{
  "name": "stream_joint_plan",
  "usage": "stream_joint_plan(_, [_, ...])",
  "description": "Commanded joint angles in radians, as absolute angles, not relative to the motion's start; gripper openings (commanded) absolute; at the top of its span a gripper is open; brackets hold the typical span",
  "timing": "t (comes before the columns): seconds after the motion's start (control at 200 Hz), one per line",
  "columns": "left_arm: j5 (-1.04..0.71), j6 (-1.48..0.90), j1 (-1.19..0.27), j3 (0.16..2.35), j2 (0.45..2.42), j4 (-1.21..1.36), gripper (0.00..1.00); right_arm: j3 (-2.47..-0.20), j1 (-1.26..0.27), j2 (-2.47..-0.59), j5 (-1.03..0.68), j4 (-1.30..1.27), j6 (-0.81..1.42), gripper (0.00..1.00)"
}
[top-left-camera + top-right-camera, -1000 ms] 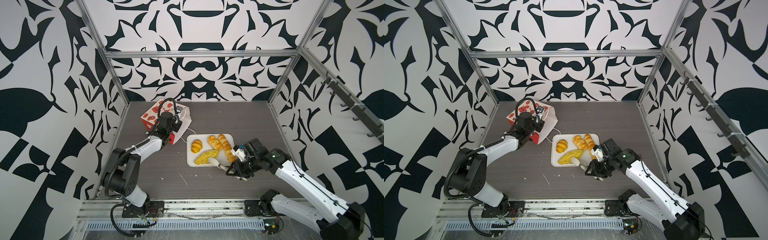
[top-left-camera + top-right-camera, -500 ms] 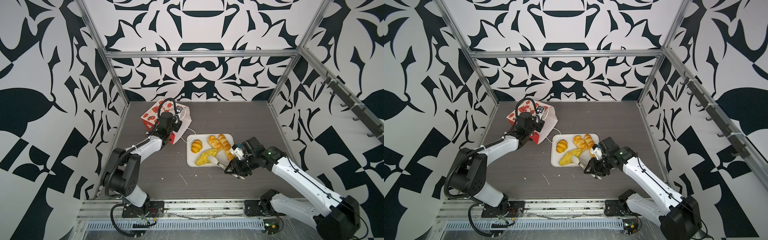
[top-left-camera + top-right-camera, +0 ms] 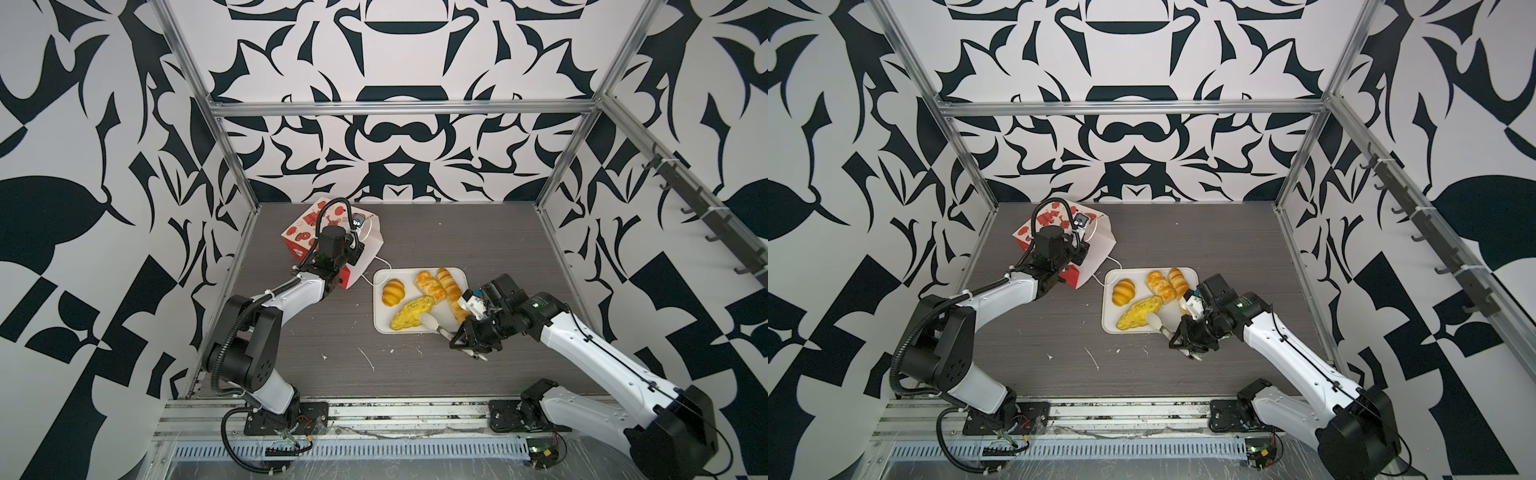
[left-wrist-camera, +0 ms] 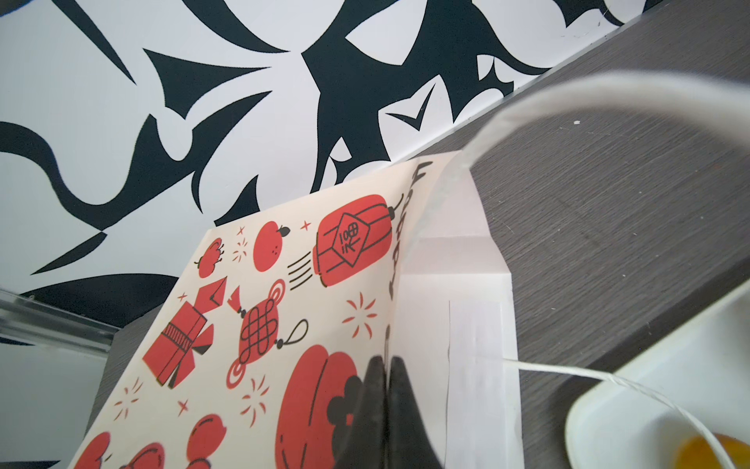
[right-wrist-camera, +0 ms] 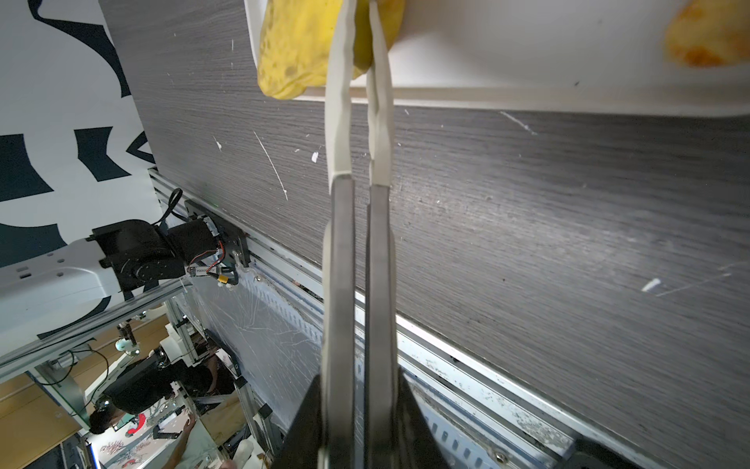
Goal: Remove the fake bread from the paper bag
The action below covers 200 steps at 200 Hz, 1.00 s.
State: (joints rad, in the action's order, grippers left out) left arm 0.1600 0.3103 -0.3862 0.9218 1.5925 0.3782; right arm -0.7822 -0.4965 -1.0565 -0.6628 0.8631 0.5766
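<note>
The paper bag [image 3: 371,243] lies on its side at the back left, white with red prints [image 4: 324,284]. My left gripper [image 4: 385,365] is shut on its paper edge. Several fake bread pieces rest on the white tray [image 3: 380,318]: a round croissant [image 3: 392,292], a braided piece [image 3: 430,284], a long loaf [image 3: 451,286] and a flat yellow pastry [image 3: 411,312]. My right gripper [image 5: 357,406] is shut on metal tongs [image 5: 359,203]. Their white tips stand close together over the flat yellow pastry [image 5: 298,48] at the tray's front edge. Whether they pinch it is unclear.
A white string handle [image 3: 376,266] trails from the bag to the tray's corner. The dark tabletop [image 3: 1059,340] carries white scuffs and crumbs. An aluminium rail [image 3: 374,407] runs along the front, and patterned walls close in the other sides.
The tongs' arms have come together in my right gripper, which has shifted slightly left toward the tray's front edge. The left arm and the bag have not moved.
</note>
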Motion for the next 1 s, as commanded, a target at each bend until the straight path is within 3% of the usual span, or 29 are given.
stream_joint_plan(0.0, [0.161,0.307,-0.382,0.908,1.599,0.408,0.0,-0.852,-0.492,-1.067,-0.735,0.911,0.576,0.04])
stream_joint_plan(0.415, [0.164,0.317,-0.383,0.884,1.574,0.438,0.0,-1.016,-0.472,-1.065,-0.763,1.136,0.676,0.02])
stream_joint_plan(0.725, [0.138,0.315,-0.383,0.873,1.575,0.472,0.0,-1.028,-0.462,-1.081,-0.799,1.156,0.813,0.03])
stream_joint_plan(0.995, [0.134,0.32,-0.383,0.873,1.571,0.478,0.0,-1.056,-0.422,-1.164,-0.838,1.183,0.793,0.04])
